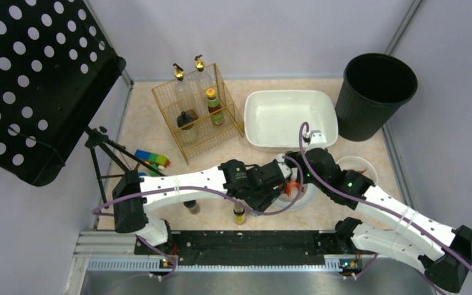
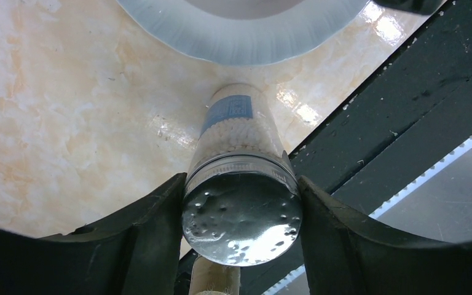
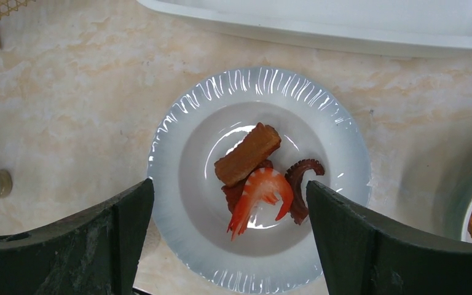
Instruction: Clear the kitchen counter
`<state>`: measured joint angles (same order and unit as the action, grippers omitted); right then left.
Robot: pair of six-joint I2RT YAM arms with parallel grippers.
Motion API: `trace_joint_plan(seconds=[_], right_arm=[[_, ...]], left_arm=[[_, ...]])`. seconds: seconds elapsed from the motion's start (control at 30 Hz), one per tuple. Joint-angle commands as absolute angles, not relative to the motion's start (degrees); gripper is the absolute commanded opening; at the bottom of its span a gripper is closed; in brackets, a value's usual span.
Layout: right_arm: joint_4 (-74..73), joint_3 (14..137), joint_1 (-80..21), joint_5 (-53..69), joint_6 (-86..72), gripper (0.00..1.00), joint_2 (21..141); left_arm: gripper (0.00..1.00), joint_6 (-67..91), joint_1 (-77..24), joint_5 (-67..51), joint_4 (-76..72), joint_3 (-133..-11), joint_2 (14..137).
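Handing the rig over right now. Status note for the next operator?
Left gripper: shut on a metal-lidded shaker, upright on the kitchen counter beside the plate.
Right gripper: open above that plate of seafood.
Done: bottles in the wire rack; white tub holds nothing.
To do: shaker, plate, small bottles, bowl, toy blocks.

Arm hardware.
Left arm (image 1: pixel 178 182) and right arm (image 1: pixel 399 215): white link shells, black joint housings, purple cable along each; green lights on the right; right gripper (image 3: pixel 230 185) jaws matte black.
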<state>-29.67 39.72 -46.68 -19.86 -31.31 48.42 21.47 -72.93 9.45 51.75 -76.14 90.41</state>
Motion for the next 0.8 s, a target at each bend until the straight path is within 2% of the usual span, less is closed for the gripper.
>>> trace_joint_plan(seconds=[0.0, 0.13, 0.43, 0.6, 0.77], right_arm=[[-26.90, 40.00, -46.32, -19.42, -31.35, 0.93, 47.55], [-26.86, 40.21, -46.32, -19.44, -31.45, 0.93, 47.42], [-26.86, 40.18, -46.32, -19.31, -31.55, 0.93, 46.38], [-26.65, 40.48, -46.36, -19.16, -31.51, 0.92, 46.49], [-26.08, 39.72, -46.33, -18.88, -31.54, 0.92, 46.48]], left_arm=[[0.36, 22.56, -73.02, 10.74, 52.89, -78.11, 91.53], [0.00, 22.54, -73.03, 11.56, 53.04, -78.28, 91.70], [0.00, 19.48, -71.71, 19.93, 56.38, -85.35, 89.52], [0.00, 15.43, -66.27, 18.67, 56.27, -89.70, 87.47], [0.00, 11.08, -56.08, 18.11, 56.83, -94.81, 86.36]])
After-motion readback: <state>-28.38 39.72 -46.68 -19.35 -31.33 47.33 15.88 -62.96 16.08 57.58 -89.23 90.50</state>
